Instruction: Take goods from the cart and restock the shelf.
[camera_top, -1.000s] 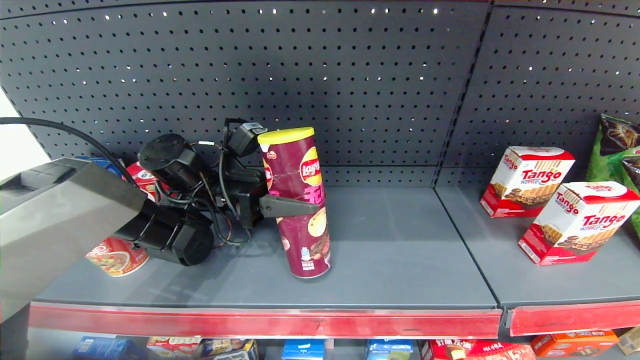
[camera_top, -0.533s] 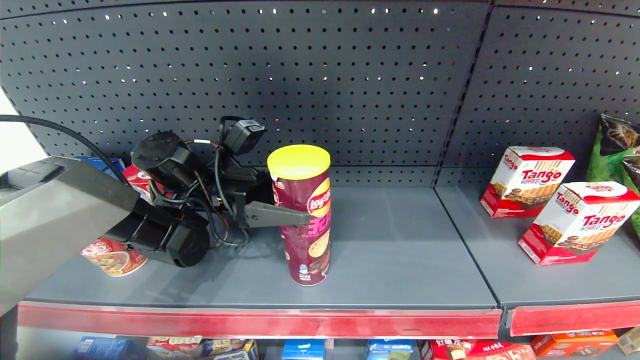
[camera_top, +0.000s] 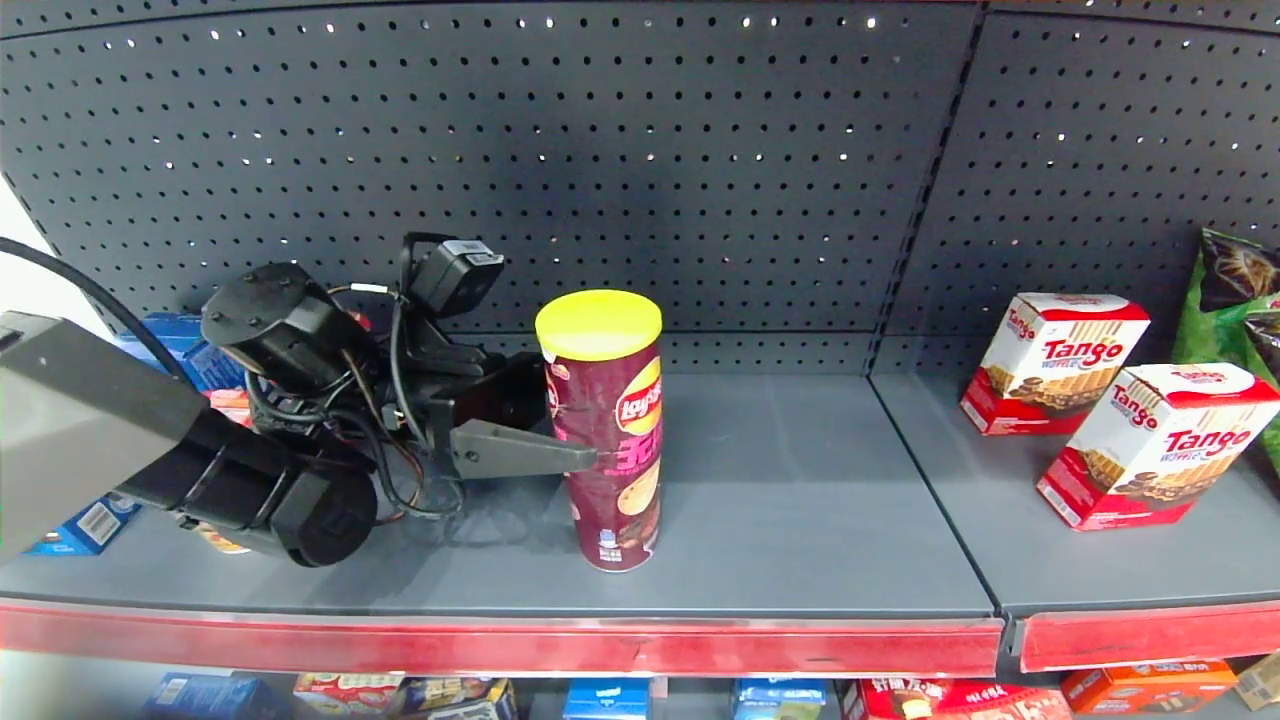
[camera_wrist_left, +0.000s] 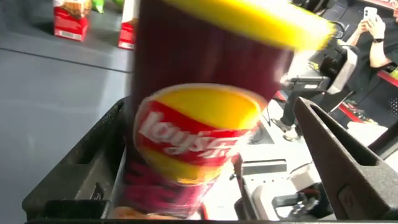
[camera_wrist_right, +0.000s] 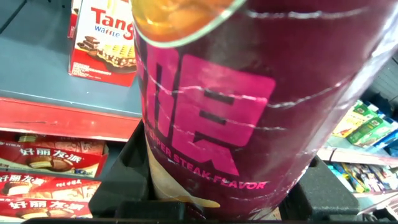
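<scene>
chip can (camera_top: 607, 430) stands upright on shelf (camera_top: 800, 500), front-centre, label out for display. left tool (camera_top: 568, 425) at its 9 o'clock, open, jaws loosely straddling it. right tool (camera_wrist_right: 211, 205) grips second can (camera_wrist_right: 249, 124), likely next to stock.

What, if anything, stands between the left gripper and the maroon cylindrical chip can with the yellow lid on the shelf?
Nothing visible does. The maroon chip can stands upright on the grey shelf, already between the open fingers of the left gripper.
</scene>
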